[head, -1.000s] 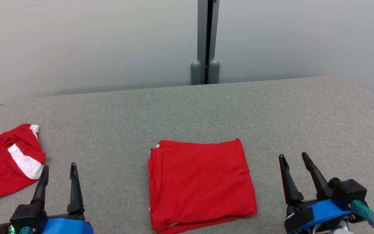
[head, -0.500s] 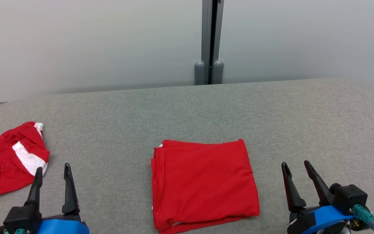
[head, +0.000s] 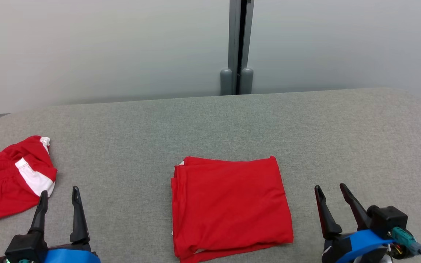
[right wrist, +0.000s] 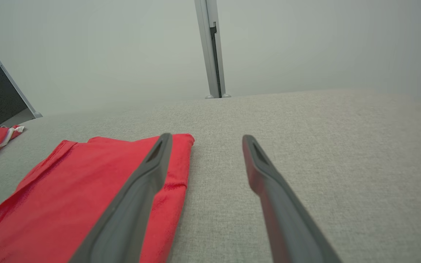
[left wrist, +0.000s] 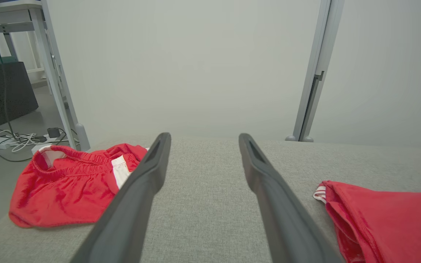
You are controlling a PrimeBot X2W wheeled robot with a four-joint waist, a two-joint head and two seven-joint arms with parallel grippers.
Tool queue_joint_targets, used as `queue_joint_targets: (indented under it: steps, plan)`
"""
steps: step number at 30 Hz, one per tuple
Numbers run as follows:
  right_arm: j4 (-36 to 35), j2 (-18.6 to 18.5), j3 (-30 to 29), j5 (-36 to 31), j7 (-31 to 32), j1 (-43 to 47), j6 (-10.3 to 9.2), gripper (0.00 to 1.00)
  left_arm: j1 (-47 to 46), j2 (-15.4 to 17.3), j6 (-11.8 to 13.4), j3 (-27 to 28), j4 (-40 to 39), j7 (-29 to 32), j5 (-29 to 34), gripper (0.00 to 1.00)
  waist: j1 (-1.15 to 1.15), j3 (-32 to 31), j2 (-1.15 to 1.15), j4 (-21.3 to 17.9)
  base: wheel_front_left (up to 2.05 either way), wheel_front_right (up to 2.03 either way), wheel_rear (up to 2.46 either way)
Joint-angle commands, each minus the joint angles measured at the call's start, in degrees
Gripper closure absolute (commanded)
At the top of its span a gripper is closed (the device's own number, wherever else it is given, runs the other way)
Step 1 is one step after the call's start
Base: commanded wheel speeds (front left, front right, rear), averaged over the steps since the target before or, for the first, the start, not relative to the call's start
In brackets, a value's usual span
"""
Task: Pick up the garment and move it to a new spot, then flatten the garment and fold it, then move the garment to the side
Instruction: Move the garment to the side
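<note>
On the grey table (head: pixel 210 124), the folded garment (head: pixel 230 206) (red) lies between the empty, wide-open left gripper (head: pixel 59 195) and right gripper (head: pixel 331 191).

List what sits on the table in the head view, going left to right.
crumpled garment → left gripper → folded garment → right gripper
</note>
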Motion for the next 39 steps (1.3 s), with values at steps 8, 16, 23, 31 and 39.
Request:
queue_joint_targets:
  steps: [8,16,23,31,39]
  plan:
    - [2.06,-0.08,3.96,-0.38,1.8,-8.03,0.03,0.0,-1.12,-1.09,-0.79,1.79,-0.74,-0.24,1.3,0.0,0.0,0.99,0.0,0.74,0.0,0.0,0.0]
    - [8.6,-0.11,5.93,-2.0,5.24,-13.82,0.03,0.0,-2.88,-2.16,-1.56,2.37,-1.02,-0.23,2.46,0.0,0.0,3.22,0.0,2.49,0.0,0.0,0.0]
    - [16.86,-0.09,4.45,-2.58,4.51,-15.67,0.03,0.0,-4.45,-3.52,-2.13,2.84,-1.21,-0.24,3.38,0.0,0.0,5.52,0.0,4.32,0.0,0.0,0.0]
    - [24.66,-0.09,4.9,-1.36,3.69,-17.44,0.03,0.0,-5.32,-4.28,-2.99,3.88,-1.0,-0.24,4.19,0.0,0.0,7.21,0.0,5.24,0.0,0.0,0.0]
    - [30.86,0.25,11.11,7.05,5.34,-17.06,0.1,0.48,-6.22,-5.34,-3.82,4.6,-1.05,-0.24,5.33,0.0,0.0,8.17,0.0,5.96,0.0,0.0,0.0]
